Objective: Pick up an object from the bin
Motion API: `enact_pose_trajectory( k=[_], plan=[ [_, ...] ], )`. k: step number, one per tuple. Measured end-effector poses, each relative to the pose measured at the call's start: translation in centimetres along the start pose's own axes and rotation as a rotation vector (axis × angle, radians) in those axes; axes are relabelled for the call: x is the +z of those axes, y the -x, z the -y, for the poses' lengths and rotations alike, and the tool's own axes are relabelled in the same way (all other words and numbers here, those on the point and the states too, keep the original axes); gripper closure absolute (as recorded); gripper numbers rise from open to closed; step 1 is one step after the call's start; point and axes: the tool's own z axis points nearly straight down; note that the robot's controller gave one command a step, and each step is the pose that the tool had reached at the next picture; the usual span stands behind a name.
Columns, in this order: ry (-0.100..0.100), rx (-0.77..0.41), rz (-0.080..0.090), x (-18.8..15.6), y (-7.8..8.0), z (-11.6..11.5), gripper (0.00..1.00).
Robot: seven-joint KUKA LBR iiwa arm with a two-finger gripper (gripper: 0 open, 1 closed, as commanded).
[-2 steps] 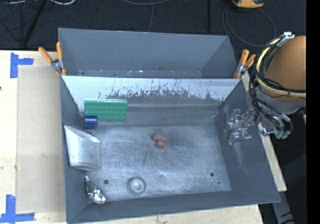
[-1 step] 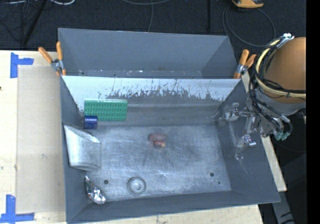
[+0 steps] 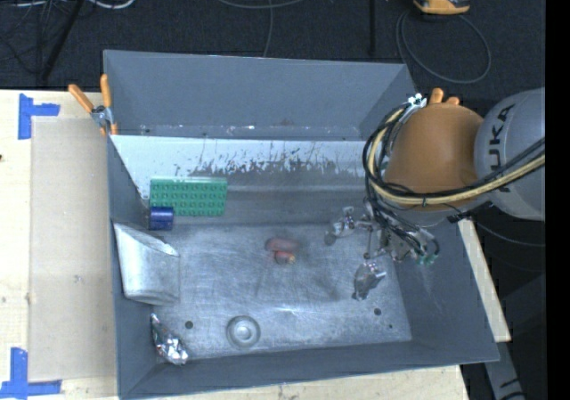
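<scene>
Plainly, the chief risk is judged to be a closing on nothing: the gripper [image 3: 354,256] is seen low over bare floor in the right part of the bin [image 3: 267,104], and no thing lies between its fingers [image 3: 365,281]. If they are shut where they stand, only metal is likely to be scraped. A second risk is seen in the bin's right wall, which is close by the wrist and could be struck if the arm is swung outward.

The gripper is seen spread wide, one finger toward the back of the bin and the other toward the front, and nothing is held. Whether the tips touch the floor cannot be told.

The nearest thing is a small pinkish-brown lump [image 3: 283,250], lying alone near the middle of the floor, left of the gripper and apart from it. A round clear disc [image 3: 242,330] is seen near the front wall. A green studded plate [image 3: 188,197], with a blue block [image 3: 161,218] just beside it, is set well apart at the left.
</scene>
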Motion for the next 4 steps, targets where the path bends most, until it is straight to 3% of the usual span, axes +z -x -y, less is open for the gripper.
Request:
enact_pose_trajectory(
  k=[1, 2, 3, 4],
  plan=[
    [-0.008, -0.066, 0.013, 5.4, 8.3, -4.8, 0.0],
    [-0.007, -0.058, 0.015, 5.1, 8.2, -4.5, 1.0],
    [-0.006, -0.056, 0.014, 5.2, 8.2, -4.5, 0.0],
    [-0.008, -0.044, 0.014, 5.2, 8.9, -7.6, 0.0]
  ],
)
